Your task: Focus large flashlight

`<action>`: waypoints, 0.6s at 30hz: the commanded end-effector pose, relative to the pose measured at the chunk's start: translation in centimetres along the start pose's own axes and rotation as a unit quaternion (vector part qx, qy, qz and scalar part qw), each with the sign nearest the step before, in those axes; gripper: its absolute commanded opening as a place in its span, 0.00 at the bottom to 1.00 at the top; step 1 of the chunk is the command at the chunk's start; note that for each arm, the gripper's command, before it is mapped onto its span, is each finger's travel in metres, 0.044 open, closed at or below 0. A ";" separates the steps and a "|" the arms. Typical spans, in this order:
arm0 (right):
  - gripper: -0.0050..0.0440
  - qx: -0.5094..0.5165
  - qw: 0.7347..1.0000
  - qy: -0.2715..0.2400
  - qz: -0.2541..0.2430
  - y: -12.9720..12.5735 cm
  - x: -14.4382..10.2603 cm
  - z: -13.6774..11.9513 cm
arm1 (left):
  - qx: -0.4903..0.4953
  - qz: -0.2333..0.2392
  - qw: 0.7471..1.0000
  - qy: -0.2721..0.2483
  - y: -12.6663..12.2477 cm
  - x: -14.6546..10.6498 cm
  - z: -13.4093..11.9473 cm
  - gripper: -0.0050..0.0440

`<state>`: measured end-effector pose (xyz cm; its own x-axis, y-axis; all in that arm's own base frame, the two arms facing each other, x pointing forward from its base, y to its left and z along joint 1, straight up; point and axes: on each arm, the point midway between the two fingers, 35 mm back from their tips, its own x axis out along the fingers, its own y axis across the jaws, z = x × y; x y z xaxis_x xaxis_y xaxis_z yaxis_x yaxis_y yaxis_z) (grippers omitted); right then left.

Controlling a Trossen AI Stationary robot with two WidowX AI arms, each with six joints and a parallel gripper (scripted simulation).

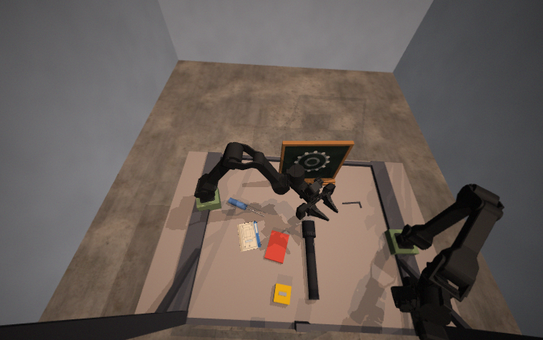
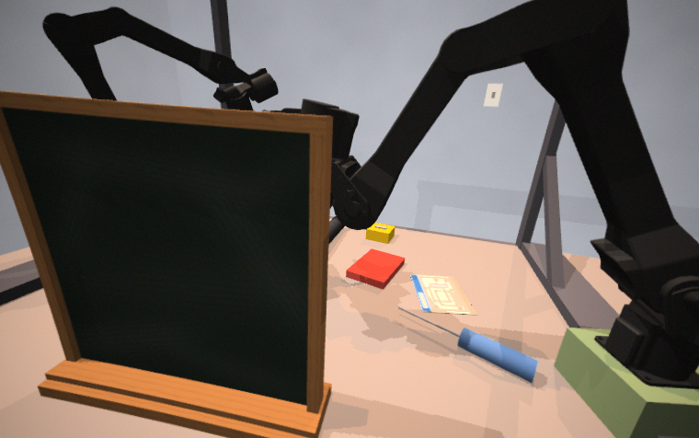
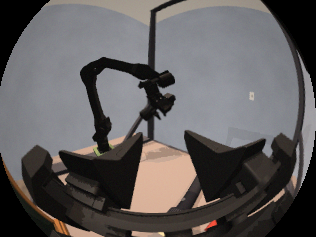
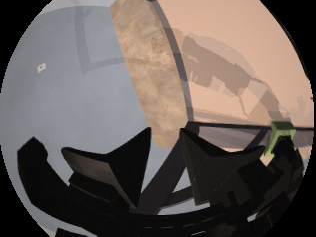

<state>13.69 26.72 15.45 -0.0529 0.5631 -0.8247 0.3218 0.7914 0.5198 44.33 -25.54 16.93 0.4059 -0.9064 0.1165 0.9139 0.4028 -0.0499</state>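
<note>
Board (image 1: 344, 158) (image 2: 318, 258), 12 o'clock: orange-brown frame, dark green panel, pale concentric rings, light dots | flashlight (image 1: 311, 264): black | screwdriver (image 1: 238, 203) (image 2: 498, 354): blue handle | circuit card (image 1: 247, 236) (image 2: 444, 294): cream, maze-like tracing, blue edge strip | flat box (image 1: 276, 246) (image 2: 375, 268): red | small block (image 1: 281, 300) (image 2: 380, 235), 6 o'clock: yellow, grey patch
</note>
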 end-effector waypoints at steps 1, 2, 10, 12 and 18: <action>0.41 -0.004 1.000 -0.003 0.010 0.5 -0.5 -0.1 | 0.010 -0.002 1.000 -0.009 -0.1 0.1 1.2 0.57; 0.41 -0.004 1.000 -0.003 0.010 0.5 -0.5 -0.1 | 0.010 -0.002 1.000 -0.009 -0.1 0.1 1.2 0.57; 0.41 -0.043 0.996 -0.055 0.047 0.8 -1.5 2.8 | 0.011 0.050 0.999 -0.007 1.1 -1.4 3.5 0.57; 0.41 -0.060 0.993 -0.078 0.064 1.1 -2.2 3.8 | 0.014 0.069 0.997 -0.010 1.4 -2.0 4.7 0.57; 0.41 -0.109 0.978 -0.147 0.100 1.6 -4.2 6.8 | 0.019 0.123 0.992 -0.011 2.2 -3.9 7.5 0.57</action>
<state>19.43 24.87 16.94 0.1912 0.6276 -0.7547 0.1544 0.7401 0.6545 45.04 -21.56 21.66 0.5718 -0.8124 0.1145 0.8201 0.5696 -0.0542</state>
